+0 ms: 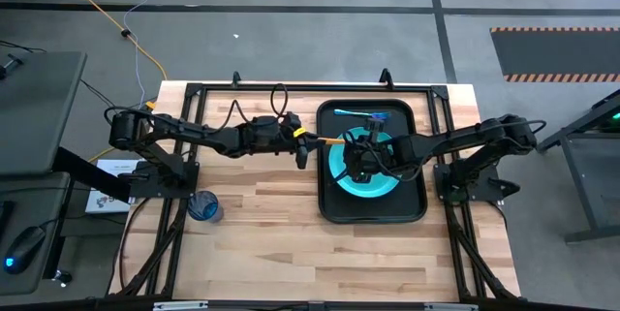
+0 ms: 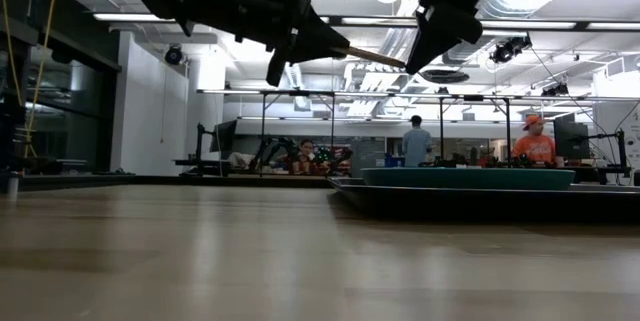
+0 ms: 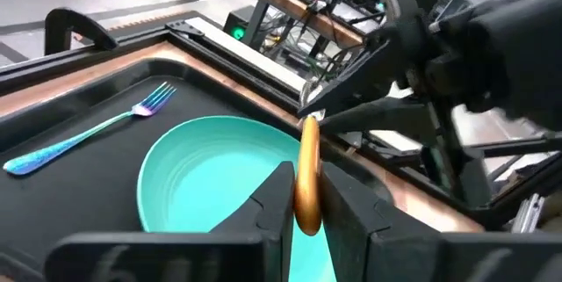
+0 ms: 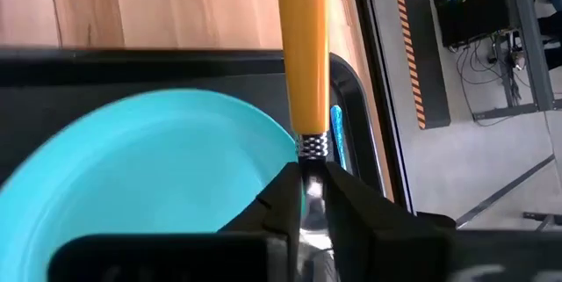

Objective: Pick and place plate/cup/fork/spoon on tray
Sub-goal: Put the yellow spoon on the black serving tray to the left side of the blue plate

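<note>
A spoon with a yellow handle (image 1: 329, 140) hangs in the air over the left rim of the black tray (image 1: 418, 156), level between both grippers. My left gripper (image 1: 304, 140) is shut on its handle. My right gripper (image 1: 355, 144) is shut on its metal neck, above the turquoise plate (image 1: 373, 187), which lies flat in the tray. A blue iridescent fork (image 1: 363, 114) lies in the tray's far part. The dark-blue cup (image 1: 203, 206) stands on the table near the left arm's base. The spoon's bowl is hidden. My left gripper pinches the yellow handle (image 3: 307, 172) near its free end between its two fingers (image 3: 270, 205). It comes level from the table's left side. The spoon is lifted clear, about level. My right gripper pinches the metal neck (image 4: 309, 181) just past the handle's patterned collar (image 4: 312, 146), between its two fingers (image 4: 283, 196). It comes from the table's right side. The spoon runs on along the fingers, clear of the plate.
The wooden table (image 1: 262, 243) shows bare wood in front of and left of the tray. In the low view the spoon's handle (image 2: 372, 57) spans the gap between the two grippers, high above the plate (image 2: 468, 177). People sit and stand in the room behind.
</note>
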Available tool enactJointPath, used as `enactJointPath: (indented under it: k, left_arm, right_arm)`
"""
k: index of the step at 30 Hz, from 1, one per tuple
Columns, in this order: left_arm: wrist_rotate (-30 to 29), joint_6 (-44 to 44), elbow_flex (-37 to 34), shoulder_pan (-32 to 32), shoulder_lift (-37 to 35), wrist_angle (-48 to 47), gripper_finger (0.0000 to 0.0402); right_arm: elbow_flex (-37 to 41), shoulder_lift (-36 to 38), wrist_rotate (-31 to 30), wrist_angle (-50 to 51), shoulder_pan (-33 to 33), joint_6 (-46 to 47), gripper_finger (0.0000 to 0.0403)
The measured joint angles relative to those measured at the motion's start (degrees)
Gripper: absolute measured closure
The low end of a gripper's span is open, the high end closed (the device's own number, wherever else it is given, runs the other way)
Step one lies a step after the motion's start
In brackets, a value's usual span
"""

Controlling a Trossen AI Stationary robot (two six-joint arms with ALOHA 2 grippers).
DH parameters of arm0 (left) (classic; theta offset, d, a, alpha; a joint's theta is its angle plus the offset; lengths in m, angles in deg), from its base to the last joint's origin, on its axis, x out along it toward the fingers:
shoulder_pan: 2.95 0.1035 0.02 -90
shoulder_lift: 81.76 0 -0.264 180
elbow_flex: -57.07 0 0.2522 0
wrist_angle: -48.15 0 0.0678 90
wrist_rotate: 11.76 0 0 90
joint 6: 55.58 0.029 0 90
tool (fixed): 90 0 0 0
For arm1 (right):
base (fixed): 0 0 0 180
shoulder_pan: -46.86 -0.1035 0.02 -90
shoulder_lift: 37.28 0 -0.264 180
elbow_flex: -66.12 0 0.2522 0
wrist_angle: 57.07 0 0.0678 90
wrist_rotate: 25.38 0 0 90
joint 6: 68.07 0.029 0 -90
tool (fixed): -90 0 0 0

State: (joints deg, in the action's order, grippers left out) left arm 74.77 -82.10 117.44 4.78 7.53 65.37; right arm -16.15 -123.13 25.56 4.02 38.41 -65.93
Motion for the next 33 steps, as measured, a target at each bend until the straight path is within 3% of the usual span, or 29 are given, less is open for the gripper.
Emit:
enactJointPath:
  k: [11,14,19,25,29,33]
  left_arm:
    - [-0.4,1.1,0.0,4.4,-0.3,-2.3,0.0378]
    - [-0.1,1.7,0.0,4.9,-1.7,-2.5,0.0378]
    - [0.3,2.6,-0.7,5.0,-4.6,-2.2,0.0378]
    - [1.7,-1.5,-8.0,5.0,-8.0,6.4,0.0378]
    - [1.9,-6.1,-12.2,4.8,-8.3,15.7,0.0378]
    - [2.0,-8.7,-12.5,3.0,-6.9,15.9,0.0378]
  right_arm:
    - [-0.1,7.9,0.6,5.5,-0.3,7.9,0.0187]
    - [-0.1,11.1,0.9,10.1,-0.3,13.0,0.0164]
    - [0.9,16.8,1.9,15.4,-0.7,21.5,0.0159]
    - [19.4,32.2,2.3,-2.0,-2.6,26.2,0.016]
    - [34.1,43.4,2.1,-24.7,-1.5,29.0,0.016]
    - [43.9,49.5,5.1,-41.0,2.2,29.1,0.016]
